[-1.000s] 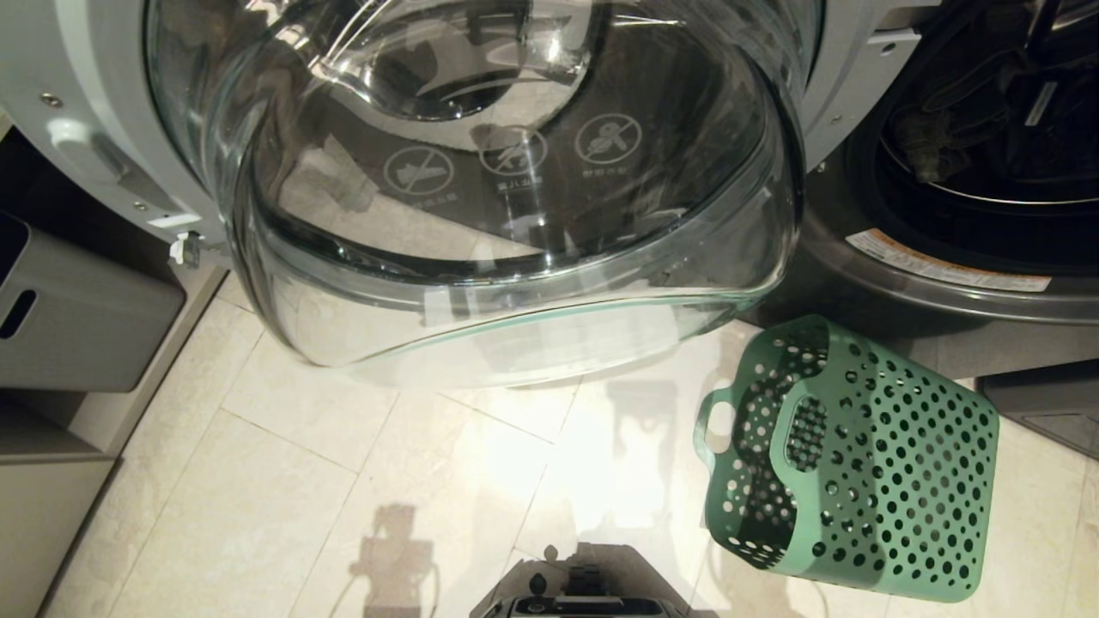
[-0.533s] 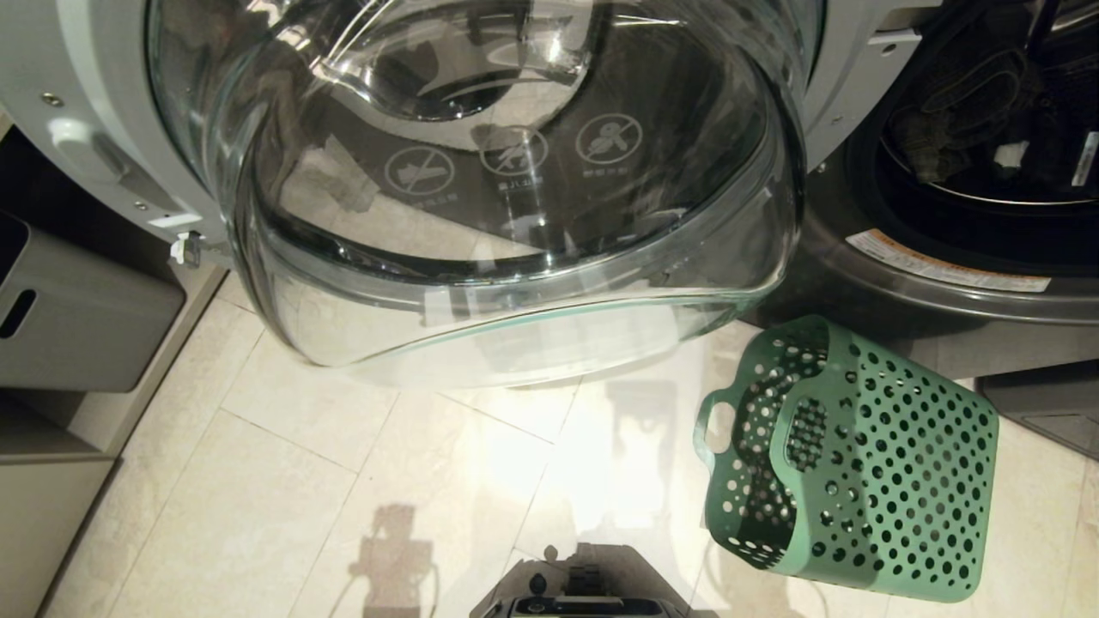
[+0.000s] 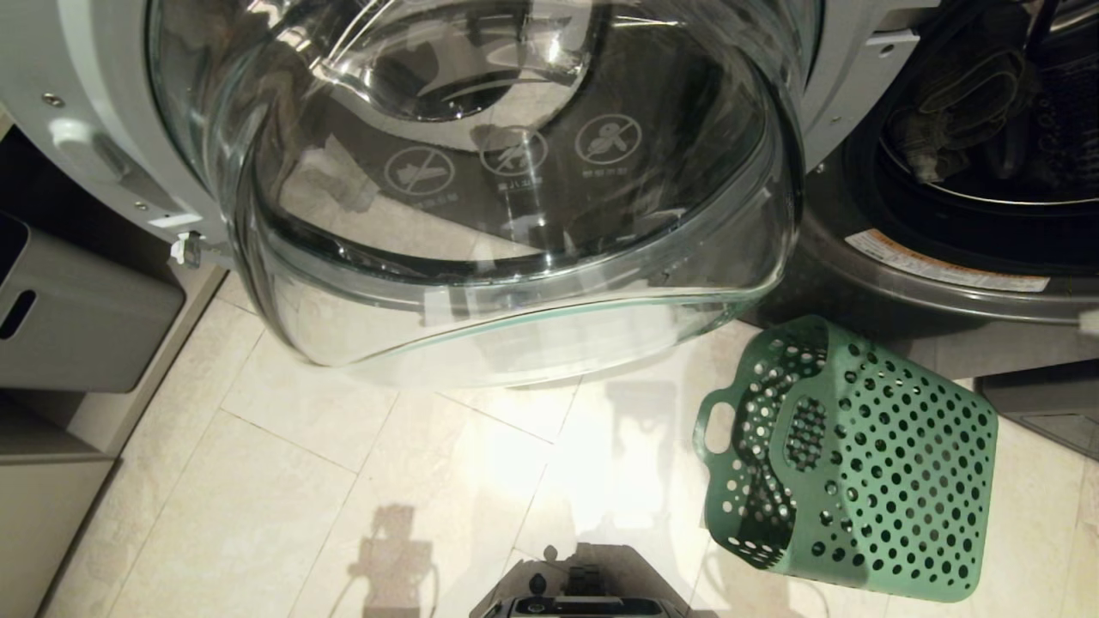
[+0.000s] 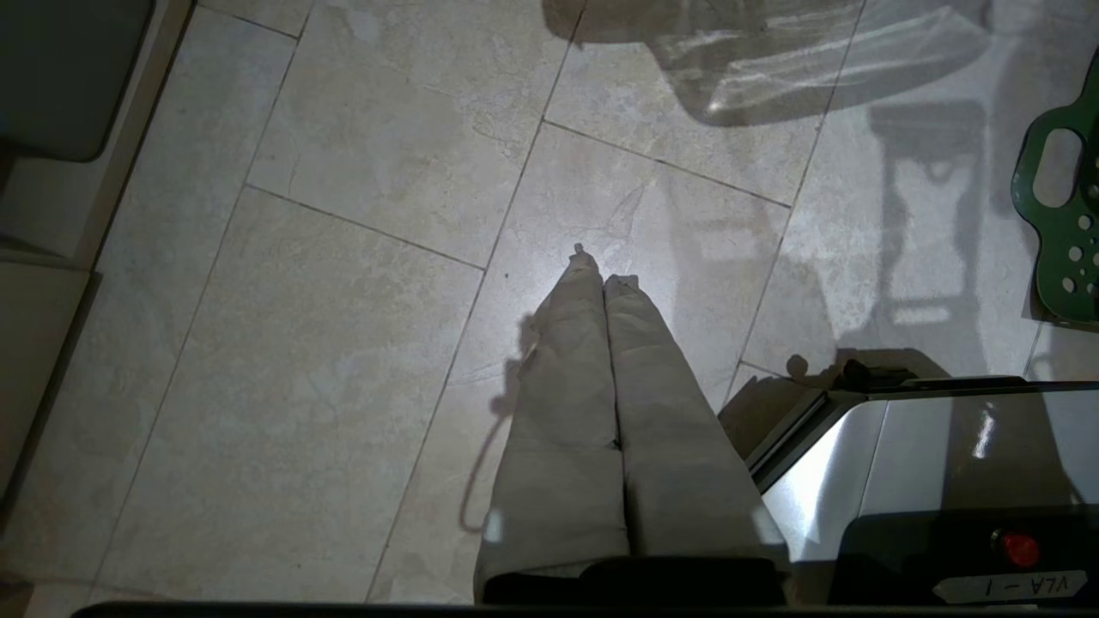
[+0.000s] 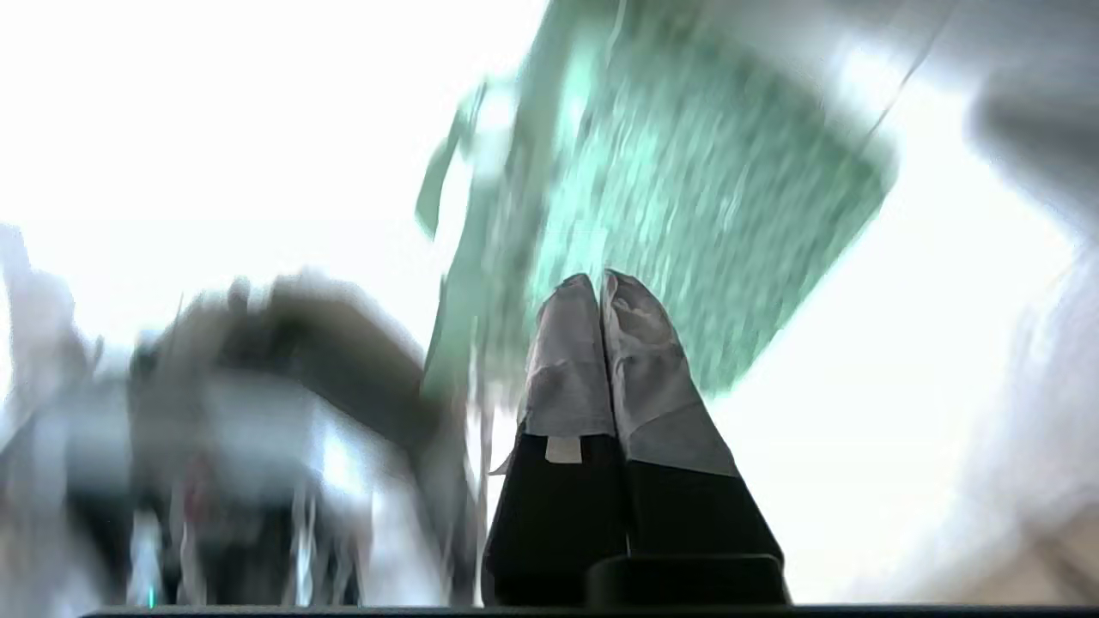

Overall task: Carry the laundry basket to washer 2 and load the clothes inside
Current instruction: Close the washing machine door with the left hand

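The green laundry basket [image 3: 846, 463] lies tipped on its side on the floor, mouth toward the open glass door [image 3: 515, 215], with nothing showing inside. Its handle [image 4: 1060, 223] also shows in the left wrist view. Behind it is the washer [image 3: 901, 257]; its numeral is out of view. A crumpled garment, the clothes [image 3: 953, 94], rests in the dark drum. My right gripper [image 5: 601, 279] is shut and empty, hanging above the blurred basket [image 5: 687, 172]. My left gripper [image 4: 601, 275] is shut and empty, parked over the tiles.
The open door juts far out over the floor at mid-height. Grey storage bins [image 3: 77, 318] sit on low shelving at the left. My own base [image 3: 584, 592] is at the bottom edge. Pale tiles [image 3: 343, 481] lie between base, door and basket.
The dark arm with a white label that reached into the drum has drawn back out of it and left the head view. The garment stays in the drum. The basket has barely shifted.
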{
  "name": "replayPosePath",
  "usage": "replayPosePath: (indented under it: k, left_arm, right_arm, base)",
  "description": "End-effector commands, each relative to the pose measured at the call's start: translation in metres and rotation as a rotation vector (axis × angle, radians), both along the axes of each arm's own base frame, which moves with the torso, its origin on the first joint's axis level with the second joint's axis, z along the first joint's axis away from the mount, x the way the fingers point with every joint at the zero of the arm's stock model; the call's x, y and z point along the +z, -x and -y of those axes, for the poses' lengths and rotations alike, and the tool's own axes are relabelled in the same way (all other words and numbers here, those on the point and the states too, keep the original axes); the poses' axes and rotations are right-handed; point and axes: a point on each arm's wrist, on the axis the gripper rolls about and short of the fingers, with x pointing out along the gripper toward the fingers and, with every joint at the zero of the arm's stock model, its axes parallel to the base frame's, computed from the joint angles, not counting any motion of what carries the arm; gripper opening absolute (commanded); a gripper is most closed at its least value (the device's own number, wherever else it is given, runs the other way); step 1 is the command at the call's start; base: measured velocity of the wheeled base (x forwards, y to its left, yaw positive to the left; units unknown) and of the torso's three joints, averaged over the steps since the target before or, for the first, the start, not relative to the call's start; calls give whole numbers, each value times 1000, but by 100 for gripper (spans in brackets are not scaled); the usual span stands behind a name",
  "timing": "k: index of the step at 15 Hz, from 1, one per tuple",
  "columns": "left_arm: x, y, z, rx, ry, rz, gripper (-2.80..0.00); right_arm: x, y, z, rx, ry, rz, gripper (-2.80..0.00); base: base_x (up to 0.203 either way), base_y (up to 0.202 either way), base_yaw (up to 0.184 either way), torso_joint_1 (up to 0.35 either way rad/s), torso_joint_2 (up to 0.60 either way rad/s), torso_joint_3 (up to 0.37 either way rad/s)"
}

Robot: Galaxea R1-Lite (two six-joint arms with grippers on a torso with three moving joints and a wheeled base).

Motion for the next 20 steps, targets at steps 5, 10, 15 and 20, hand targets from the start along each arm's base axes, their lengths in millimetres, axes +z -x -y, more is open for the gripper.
replayPosePath:
  k: [5,10,15,20]
  left_arm:
    - [0,0,0,0,0,0,-280]
    - [0,0,0,-1,0,0,-280]
    - [0,0,0,0,-1,0,-280]
    - [0,0,0,2,0,0,-280]
  right_arm:
    - [-55,87,-33,168,72,-166,-280]
    - [-95,93,-38,111,144,68,-280]
    - [-173,144,-41,99,106,168,-280]
    - [-230,161,-40,86,53,203,-280]
  base:
    - [0,0,0,0,0,0]
    - [0,0,0,0,0,0]
    - [0,0,0,0,0,0]
    - [0,0,0,0,0,0]
